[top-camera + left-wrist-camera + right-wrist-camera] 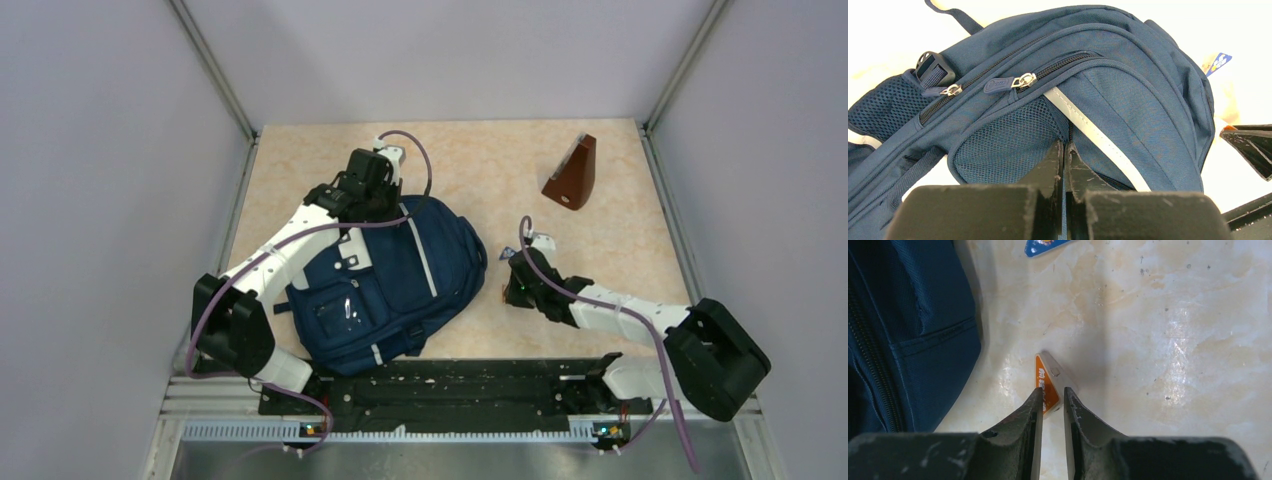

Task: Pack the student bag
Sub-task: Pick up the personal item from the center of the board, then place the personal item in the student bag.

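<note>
The student bag point(400, 275), navy with a light grey stripe, lies flat on the table left of centre. My left gripper point(375, 190) is at its far top end. In the left wrist view this gripper point(1065, 146) is shut on a thin fold of the bag's blue fabric point(1128, 95) beside a mesh pocket point(1003, 145). My right gripper point(512, 287) is low over the table, just right of the bag. Its jaws point(1052, 399) stand narrowly apart, the tips on either side of the near end of a small orange and white eraser point(1049, 376) lying flat.
A brown wedge-shaped object point(572, 172) stands at the back right. A small blue tag point(1045, 246) lies on the table by the bag's edge point(908, 335). Two zipper pulls point(1023, 80) sit together on the bag's top. Grey walls enclose the table.
</note>
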Tool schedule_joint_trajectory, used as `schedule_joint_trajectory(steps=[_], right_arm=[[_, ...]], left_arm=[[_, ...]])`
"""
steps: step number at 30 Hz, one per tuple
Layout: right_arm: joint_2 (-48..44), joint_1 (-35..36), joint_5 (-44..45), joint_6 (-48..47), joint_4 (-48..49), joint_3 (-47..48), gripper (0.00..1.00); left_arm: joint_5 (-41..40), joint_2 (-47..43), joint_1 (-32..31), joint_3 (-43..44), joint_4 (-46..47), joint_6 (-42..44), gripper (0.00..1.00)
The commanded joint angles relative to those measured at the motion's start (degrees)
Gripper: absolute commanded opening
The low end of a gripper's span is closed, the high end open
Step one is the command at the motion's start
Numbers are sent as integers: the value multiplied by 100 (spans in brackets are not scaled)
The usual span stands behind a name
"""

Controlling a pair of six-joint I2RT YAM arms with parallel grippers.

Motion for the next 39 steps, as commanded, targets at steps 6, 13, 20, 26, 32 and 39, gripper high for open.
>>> schedule_joint_trajectory(steps=[6,13,20,26,32,39], right_arm=[[23,-70,123,-174,170,-30,7],[-286,-70,138,-454,132,-27,0],[-1372,24,-96,-880,60,161,0],[-1515,876,-154,-1482,657,850,0],[-483,1162,-809,-2105,1850,1581,0],[805,1162,-1363,-2556,2256,2581,0]], left_arm=[[-67,-268,16,8,61,118,0],[-68,-268,23,7,61,127,0],[3,-277,20,17,61,122,0],[94,-302,23,23,69,109,0],[262,-409,17,1,135,160,0],[301,-488,19,-34,184,210,0]])
